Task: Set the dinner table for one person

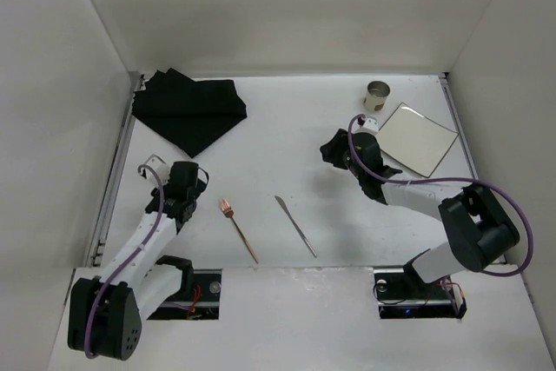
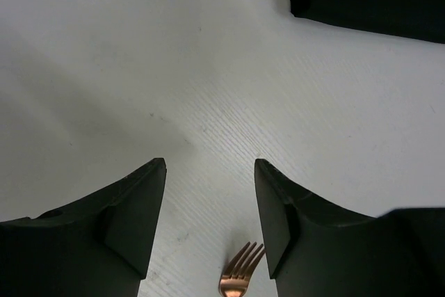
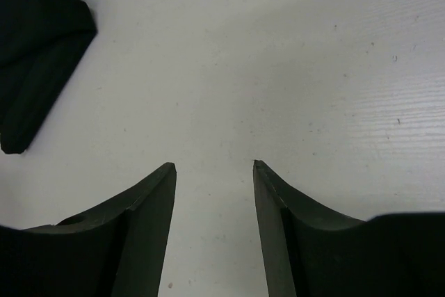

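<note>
The white tabletop (image 1: 287,128) lay flat beneath both arms, filling the middle of the overhead view, with a thin rail down each side edge. At its far left corner sat a folded black cloth (image 1: 187,109). Nearer, the left arm (image 1: 139,245) reached forward from its base with the elbow bent. Its left hand (image 2: 208,165) hung over bare surface, fingers spread wide and holding nothing. Just right of it a copper fork (image 1: 236,228) lay slanted, tines toward the far side. A knife (image 1: 295,225) lay apart from it and roughly parallel. Further right, the right arm (image 1: 417,197) folded at the elbow and stretched toward the far left, its right hand (image 3: 214,165) likewise spread and empty above the surface. Beyond it stood a cup (image 1: 377,96), with a square plate (image 1: 419,138) just beside it at the far right.
</note>
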Motion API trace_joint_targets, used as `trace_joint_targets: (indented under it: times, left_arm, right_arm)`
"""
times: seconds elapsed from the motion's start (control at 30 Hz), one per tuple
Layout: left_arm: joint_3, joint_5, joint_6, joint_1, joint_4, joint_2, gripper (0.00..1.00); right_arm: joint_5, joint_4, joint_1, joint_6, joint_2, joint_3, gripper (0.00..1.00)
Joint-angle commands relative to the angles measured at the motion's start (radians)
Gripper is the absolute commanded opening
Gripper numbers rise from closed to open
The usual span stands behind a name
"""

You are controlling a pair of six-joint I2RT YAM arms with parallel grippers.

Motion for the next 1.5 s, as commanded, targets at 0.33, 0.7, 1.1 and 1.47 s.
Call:
trace_joint_targets:
  times: [0.33,0.7,1.1,1.47]
  left_arm:
    - [0.198,0.017,-0.078,0.003,0.304,0.315,0.52]
    - [0.648,-0.119,0.037,-0.009,0.375,0.792,0.55]
    - [1.075,0.031,0.103,-0.025,0.333,1.205,0.56]
    - [1.022,0.256,0.089,-0.049,0.445,1.305,0.13]
  right_arm:
    - [-0.024,0.057,0.001,-0.001,-0.005,0.023,0.39]
    - [-0.038,0.025,0.021,-0.007,0.039,0.061,0.26]
    - [-0.096,0.031,0.045,-0.006,0.079,0.086,0.55]
    - [-0.097,0.034,0.053,-0.006,0.077,0.086,0.55]
